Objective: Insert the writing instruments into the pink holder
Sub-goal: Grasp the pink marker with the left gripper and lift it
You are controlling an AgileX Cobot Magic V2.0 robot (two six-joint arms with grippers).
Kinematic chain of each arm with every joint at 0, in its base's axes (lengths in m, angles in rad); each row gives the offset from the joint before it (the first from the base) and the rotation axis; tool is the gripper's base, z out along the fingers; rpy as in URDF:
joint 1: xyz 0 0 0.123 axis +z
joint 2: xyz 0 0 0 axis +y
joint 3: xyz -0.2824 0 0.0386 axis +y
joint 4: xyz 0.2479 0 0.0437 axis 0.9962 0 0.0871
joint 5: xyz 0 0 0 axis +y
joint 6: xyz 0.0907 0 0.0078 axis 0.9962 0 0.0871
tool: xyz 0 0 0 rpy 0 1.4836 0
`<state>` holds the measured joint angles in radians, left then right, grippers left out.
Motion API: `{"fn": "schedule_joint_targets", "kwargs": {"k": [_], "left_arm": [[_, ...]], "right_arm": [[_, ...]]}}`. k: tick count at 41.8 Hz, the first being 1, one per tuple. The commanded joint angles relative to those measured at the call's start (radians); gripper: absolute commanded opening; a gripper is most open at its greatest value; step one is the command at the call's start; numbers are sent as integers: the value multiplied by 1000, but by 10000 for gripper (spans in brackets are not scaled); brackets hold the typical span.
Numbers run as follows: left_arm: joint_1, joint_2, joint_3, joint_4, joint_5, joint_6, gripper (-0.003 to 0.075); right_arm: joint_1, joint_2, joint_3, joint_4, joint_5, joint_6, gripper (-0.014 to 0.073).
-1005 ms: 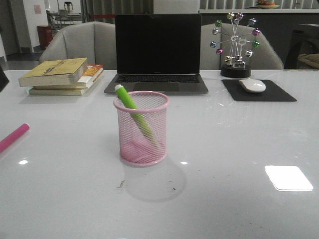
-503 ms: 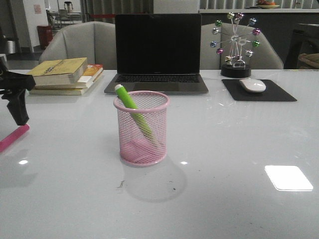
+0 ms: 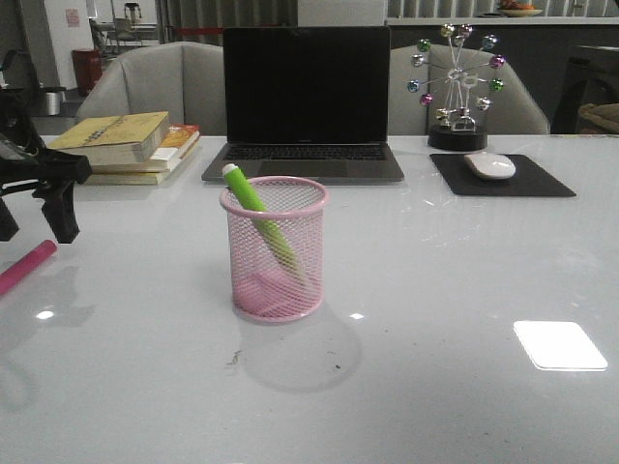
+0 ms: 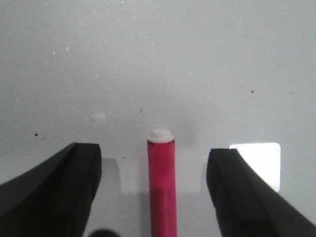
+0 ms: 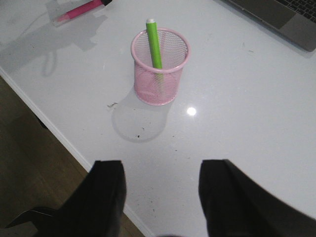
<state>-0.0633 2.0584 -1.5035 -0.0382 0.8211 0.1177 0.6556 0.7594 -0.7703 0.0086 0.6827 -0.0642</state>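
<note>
The pink holder (image 3: pixel 276 251) stands upright mid-table, also seen in the right wrist view (image 5: pixel 159 69). A lime green marker (image 3: pixel 253 201) (image 5: pixel 154 44) leans inside it, white tip above the rim. The pink-red marker (image 3: pixel 27 266) (image 5: pixel 81 11) lies flat at the table's far left. My left gripper (image 3: pixel 34 224) hovers just above that marker, open. In the left wrist view the pink-red marker (image 4: pixel 162 187) lies between the spread fingers of the left gripper (image 4: pixel 154 159), touching neither. My right gripper (image 5: pixel 161 170) is open and empty, high above the table's front edge, out of the front view.
A laptop (image 3: pixel 308 97) stands open behind the holder. Stacked books (image 3: pixel 121 145) lie at the back left, close to the left arm. A mouse (image 3: pixel 490 165) on a black pad and a ferris-wheel ornament (image 3: pixel 456 87) sit at the back right. The table's front edge (image 5: pixel 74 153) runs below the right gripper.
The left arm has come in from the left edge and moved right and lower, over the pink-red marker. Holder, green marker and pink-red marker have not moved.
</note>
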Motion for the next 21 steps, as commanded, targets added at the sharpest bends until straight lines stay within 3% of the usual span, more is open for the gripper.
{"fn": "schedule_joint_targets", "kwargs": {"k": [1, 11, 21], "left_arm": [[1, -36, -33, 6, -3, 1, 508], [-1, -22, -38, 6, 29, 1, 500], [-1, -22, -38, 6, 49, 1, 284]], "right_arm": [[-1, -6, -27, -9, -69, -5, 456], [-1, -6, -27, -9, -69, -5, 456], [-1, -6, -27, -9, -69, -5, 456]]}}
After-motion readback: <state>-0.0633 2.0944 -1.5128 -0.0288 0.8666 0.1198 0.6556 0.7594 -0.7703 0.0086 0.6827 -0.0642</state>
